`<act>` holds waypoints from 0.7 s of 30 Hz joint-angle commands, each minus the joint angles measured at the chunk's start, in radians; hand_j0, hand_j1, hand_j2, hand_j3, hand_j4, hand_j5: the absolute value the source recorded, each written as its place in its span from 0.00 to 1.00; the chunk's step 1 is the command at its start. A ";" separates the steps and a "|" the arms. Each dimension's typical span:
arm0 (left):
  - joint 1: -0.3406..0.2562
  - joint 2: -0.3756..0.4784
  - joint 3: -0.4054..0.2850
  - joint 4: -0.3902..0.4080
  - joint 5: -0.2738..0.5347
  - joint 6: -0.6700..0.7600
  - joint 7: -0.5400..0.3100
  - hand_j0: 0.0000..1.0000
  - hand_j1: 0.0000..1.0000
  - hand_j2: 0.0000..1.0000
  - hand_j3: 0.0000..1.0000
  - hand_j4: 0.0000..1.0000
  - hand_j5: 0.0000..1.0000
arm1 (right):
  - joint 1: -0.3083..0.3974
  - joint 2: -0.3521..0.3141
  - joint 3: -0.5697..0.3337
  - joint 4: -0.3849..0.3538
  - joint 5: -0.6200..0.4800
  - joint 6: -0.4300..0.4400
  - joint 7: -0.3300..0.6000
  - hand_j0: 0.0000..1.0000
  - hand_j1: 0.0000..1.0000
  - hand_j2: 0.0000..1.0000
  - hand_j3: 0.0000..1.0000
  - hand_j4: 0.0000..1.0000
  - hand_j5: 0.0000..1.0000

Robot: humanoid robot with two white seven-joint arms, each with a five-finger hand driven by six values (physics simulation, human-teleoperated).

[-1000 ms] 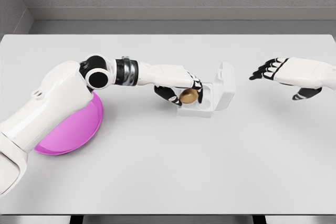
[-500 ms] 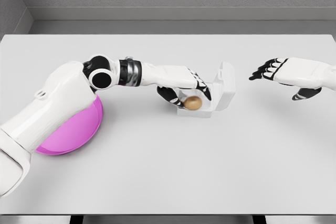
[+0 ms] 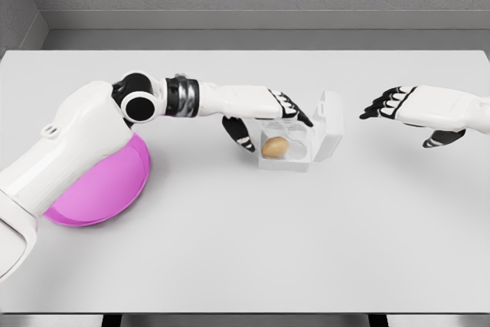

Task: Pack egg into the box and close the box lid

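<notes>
Egg (image 3: 276, 146) down in the box (image 3: 287, 160), in its left cell. Left hand (image 3: 264, 116) just above, fingers spread, seemingly clear of it. Lid (image 3: 331, 123) upright on the box's right side, facing the right hand (image 3: 406, 106), open-fingered, apart to the right, better placed for the lid's outer face.

Brown egg (image 3: 275, 146), white box (image 3: 306, 143), pink bowl (image 3: 107, 189), grey table (image 3: 253, 235).
</notes>
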 commanded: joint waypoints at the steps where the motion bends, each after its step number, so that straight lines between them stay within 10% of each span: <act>1: 0.000 0.080 0.003 -0.007 0.082 0.002 0.003 1.00 1.00 1.00 1.00 1.00 1.00 | 0.000 -0.001 0.002 -0.003 -0.005 0.003 0.000 1.00 1.00 1.00 1.00 1.00 1.00; 6: 0.000 0.279 0.022 -0.013 0.224 0.002 0.005 1.00 1.00 1.00 1.00 1.00 1.00 | 0.000 -0.001 0.002 -0.007 -0.003 0.003 0.000 1.00 1.00 1.00 1.00 1.00 1.00; 21: 0.001 0.306 0.054 -0.004 0.226 0.002 0.005 1.00 1.00 1.00 1.00 1.00 1.00 | 0.000 0.008 0.024 -0.011 -0.002 0.003 0.000 1.00 1.00 1.00 1.00 1.00 1.00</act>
